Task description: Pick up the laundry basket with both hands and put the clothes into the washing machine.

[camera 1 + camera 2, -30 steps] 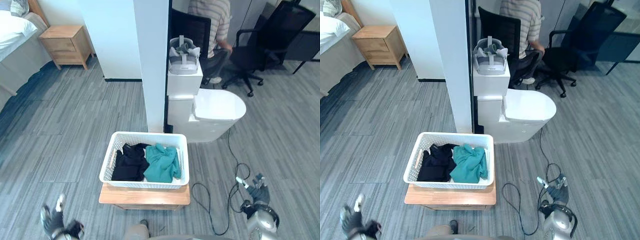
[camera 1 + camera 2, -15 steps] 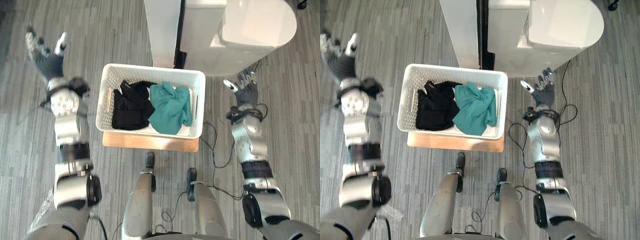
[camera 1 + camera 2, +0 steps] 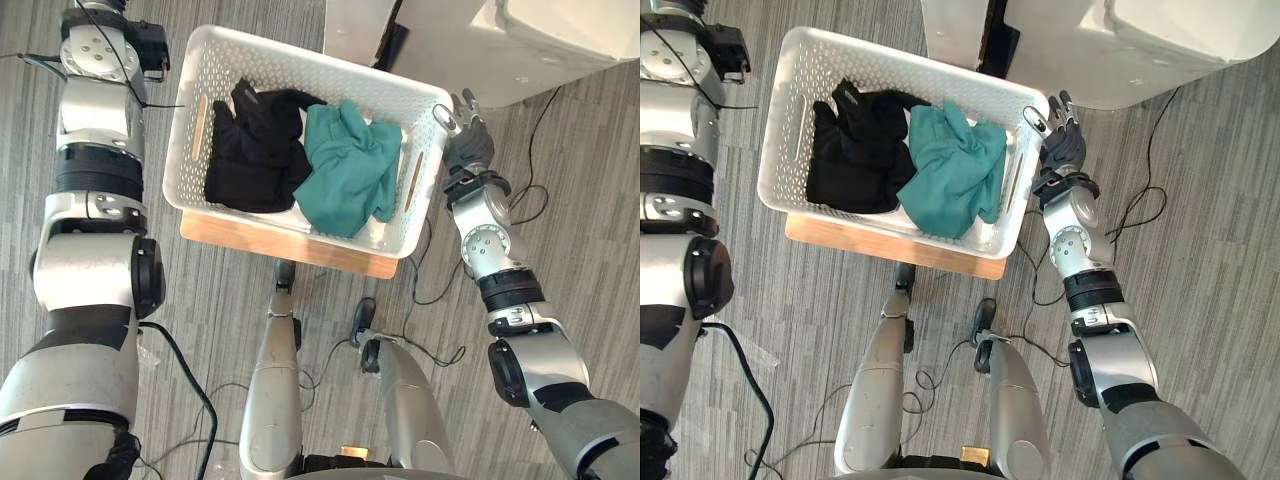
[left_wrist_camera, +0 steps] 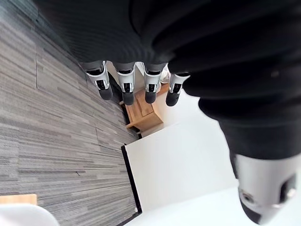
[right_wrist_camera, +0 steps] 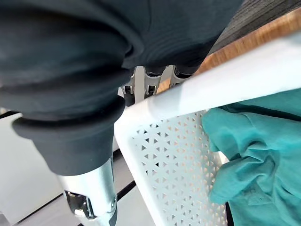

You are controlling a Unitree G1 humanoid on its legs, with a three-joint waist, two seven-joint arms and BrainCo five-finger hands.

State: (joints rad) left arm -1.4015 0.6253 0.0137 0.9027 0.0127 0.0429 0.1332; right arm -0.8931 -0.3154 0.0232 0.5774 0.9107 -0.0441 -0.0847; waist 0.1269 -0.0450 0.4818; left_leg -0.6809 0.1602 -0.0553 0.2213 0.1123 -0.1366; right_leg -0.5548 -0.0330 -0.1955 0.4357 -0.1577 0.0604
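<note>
The right hand (image 3: 468,148) is holding its fingers straight and spread just beside the right rim of one white perforated plastic laundry basket (image 3: 300,64). The basket is sitting on a low wooden desk (image 3: 270,244) and carrying two garments: one black garment (image 3: 255,150) and one teal garment (image 3: 350,172). The left hand (image 4: 126,87) is keeping straight fingers above the grey floor (image 4: 47,117).

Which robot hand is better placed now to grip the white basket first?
The right robot hand: it sits beside the right end rim of the white perforated plastic laundry basket; the left robot hand faces grey floor.
</note>
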